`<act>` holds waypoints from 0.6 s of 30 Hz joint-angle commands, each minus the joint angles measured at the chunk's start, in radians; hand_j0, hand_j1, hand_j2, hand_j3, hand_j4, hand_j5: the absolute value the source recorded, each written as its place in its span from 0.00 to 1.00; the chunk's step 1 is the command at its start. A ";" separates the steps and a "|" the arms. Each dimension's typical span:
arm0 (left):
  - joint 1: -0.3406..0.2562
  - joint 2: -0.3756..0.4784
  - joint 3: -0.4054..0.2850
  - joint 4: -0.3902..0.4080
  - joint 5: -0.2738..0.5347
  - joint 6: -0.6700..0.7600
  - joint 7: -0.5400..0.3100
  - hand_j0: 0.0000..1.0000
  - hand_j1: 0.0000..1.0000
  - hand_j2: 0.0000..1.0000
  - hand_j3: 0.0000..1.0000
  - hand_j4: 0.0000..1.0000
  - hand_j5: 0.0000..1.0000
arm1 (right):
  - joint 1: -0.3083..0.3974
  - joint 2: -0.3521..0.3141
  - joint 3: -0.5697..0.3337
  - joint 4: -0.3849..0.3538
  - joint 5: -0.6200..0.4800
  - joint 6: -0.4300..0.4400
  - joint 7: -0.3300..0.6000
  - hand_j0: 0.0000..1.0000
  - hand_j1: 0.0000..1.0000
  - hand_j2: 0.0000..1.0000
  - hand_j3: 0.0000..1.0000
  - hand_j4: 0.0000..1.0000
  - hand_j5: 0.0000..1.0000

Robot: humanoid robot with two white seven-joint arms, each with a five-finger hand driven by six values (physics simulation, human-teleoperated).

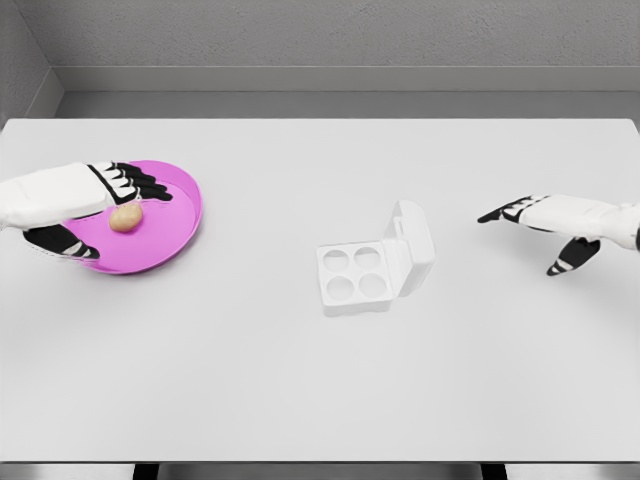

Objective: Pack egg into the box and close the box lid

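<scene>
Nothing of the packing looks done yet. Nearest the robot, the box (pixel 357 275) sits on the white bench (pixel 300 390) with all four of its round cups empty and its lid (pixel 412 245) standing open, hinged up at the box's right side. Both steps are left: the egg has to go into a cup, and the lid has to come down.

The egg (pixel 125 217) lies well to the left of the box, a little farther back, on the pink plate (pixel 185 225). The left hand (pixel 105 205) is over that plate, its fingers (pixel 140 184) stretched out above and just behind the egg, the thumb lower down at the plate's near-left edge. The hand is wide open around the egg and not closed on it; whether any finger touches the egg cannot be told. I judge the grasp to be the step in hand.

The right hand (pixel 535 225) hovers well to the right of the box, fingers spread and loose, holding nothing and touching nothing.
</scene>
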 commanded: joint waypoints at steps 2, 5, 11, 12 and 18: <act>-0.008 -0.068 -0.018 0.097 -0.031 0.002 -0.012 1.00 1.00 1.00 1.00 1.00 1.00 | -0.005 0.002 0.008 0.000 0.025 -0.009 0.000 1.00 1.00 1.00 1.00 1.00 1.00; -0.049 -0.122 -0.018 0.188 -0.015 0.002 -0.051 1.00 1.00 1.00 1.00 1.00 1.00 | -0.015 0.000 0.009 0.000 0.025 -0.011 0.000 1.00 1.00 1.00 1.00 1.00 1.00; -0.075 -0.179 -0.018 0.286 -0.031 0.002 -0.051 1.00 1.00 1.00 1.00 1.00 1.00 | -0.023 0.002 0.008 -0.006 0.025 -0.014 0.000 1.00 1.00 1.00 1.00 1.00 1.00; -0.086 -0.194 -0.018 0.300 -0.032 0.002 -0.051 1.00 1.00 1.00 1.00 1.00 1.00 | -0.025 0.000 0.008 -0.008 0.025 -0.014 0.000 1.00 1.00 1.00 1.00 1.00 1.00; -0.129 -0.236 -0.018 0.409 -0.069 0.002 -0.051 1.00 1.00 1.00 1.00 1.00 1.00 | -0.041 0.002 0.006 -0.006 0.025 -0.017 0.000 1.00 1.00 1.00 1.00 1.00 1.00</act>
